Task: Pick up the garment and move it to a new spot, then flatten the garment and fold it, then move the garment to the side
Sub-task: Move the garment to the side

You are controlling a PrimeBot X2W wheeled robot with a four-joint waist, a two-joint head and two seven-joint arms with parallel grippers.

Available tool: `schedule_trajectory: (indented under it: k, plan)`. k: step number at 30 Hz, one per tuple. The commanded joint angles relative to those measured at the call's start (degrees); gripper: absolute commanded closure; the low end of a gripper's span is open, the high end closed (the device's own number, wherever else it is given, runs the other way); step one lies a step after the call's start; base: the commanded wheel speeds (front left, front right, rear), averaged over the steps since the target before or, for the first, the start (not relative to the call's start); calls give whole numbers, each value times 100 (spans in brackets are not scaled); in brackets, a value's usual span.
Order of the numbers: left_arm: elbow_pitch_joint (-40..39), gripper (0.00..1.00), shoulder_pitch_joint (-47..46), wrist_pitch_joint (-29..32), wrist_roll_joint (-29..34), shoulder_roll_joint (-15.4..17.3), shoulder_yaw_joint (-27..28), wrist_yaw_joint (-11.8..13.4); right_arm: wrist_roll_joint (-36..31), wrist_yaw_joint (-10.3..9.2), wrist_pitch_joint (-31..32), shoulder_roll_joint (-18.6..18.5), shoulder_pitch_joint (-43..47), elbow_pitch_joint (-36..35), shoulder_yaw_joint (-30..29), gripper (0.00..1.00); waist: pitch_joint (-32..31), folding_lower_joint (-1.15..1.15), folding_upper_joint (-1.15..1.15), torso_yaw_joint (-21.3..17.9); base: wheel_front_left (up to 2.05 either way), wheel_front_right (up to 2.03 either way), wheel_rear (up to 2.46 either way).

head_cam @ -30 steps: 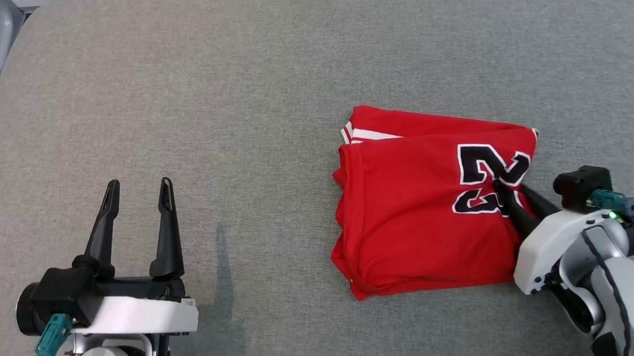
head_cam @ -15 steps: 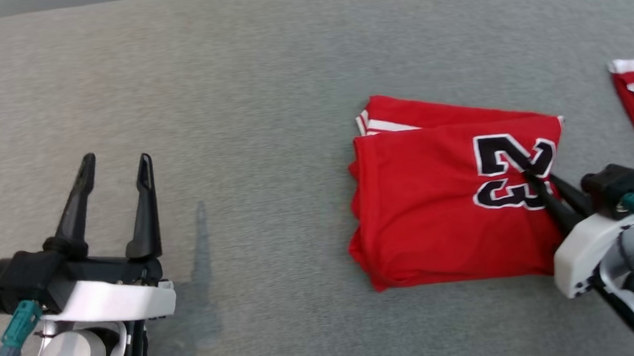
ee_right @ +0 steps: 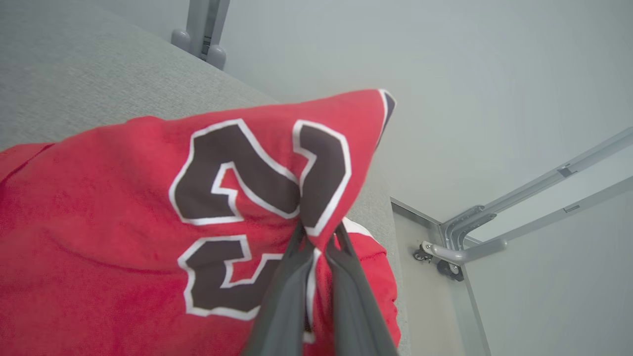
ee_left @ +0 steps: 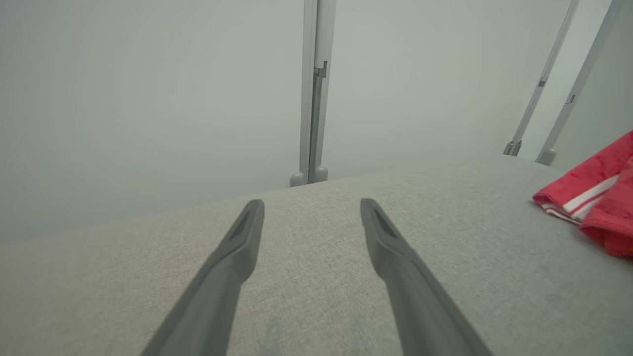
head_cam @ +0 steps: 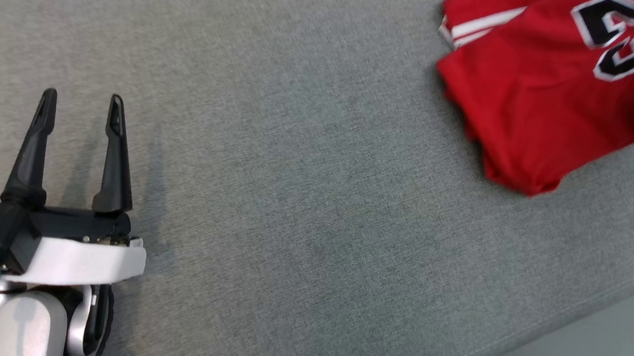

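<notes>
The folded red jersey garment (head_cam: pixel 542 98) with black, white-edged numerals lies on the grey fabric-covered worktop (head_cam: pixel 307 201), at the head view's upper right. Its long axis runs left to right, tilted slightly (white-striped edge leftward, numerals rightward). The right gripper (ee_right: pixel 319 232) is closed, pinching the fabric at the numerals. The left gripper (head_cam: pixel 82 97) stands open, well apart. Grey metal frame posts (ee_left: pixel 314 99) stand beyond the worktop.

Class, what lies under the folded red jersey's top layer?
Beneath the top layer of the red jersey, a white-striped layer pokes out, lying on the grey padded surface. Anything further underneath is covered.
</notes>
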Motion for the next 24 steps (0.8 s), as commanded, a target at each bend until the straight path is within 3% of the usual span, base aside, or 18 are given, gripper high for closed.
schedule_trajectory:
  k: [1,5,10,11,12,13,18,24]
  plan:
    - [-49,0,-149,31,42,66,8,-24,83,-3,-81,-102,-249,216,17,100,347,0,0,-233,0,0,0]
    - [-140,0,-337,133,103,116,-70,-69,178,-3,-337,-388,-793,923,-16,100,563,0,0,-157,0,0,0]
    - [-158,0,-464,156,124,144,-115,-99,252,-4,-634,-442,-1226,1597,-88,100,708,0,0,-62,0,0,0]
    - [-147,0,-476,157,124,146,-116,-92,252,-3,-694,-392,-1304,1759,-67,83,722,0,0,-44,0,0,0]
    - [-140,0,-478,157,123,147,-116,-82,231,-3,-714,-362,-1405,1953,-101,20,736,0,0,-29,0,0,0]
    - [-125,0,-487,148,120,141,-124,-80,219,-3,-689,-324,-1490,2179,-156,0,743,0,0,-12,0,0,0]
    - [-25,0,-470,74,69,65,-171,-49,106,-3,-1126,-50,-1756,2840,-438,0,651,0,0,83,0,0,0]
    - [183,0,-261,-84,-56,-66,-170,24,173,-3,-1441,502,-1457,2738,-983,0,241,0,0,172,0,0,0]
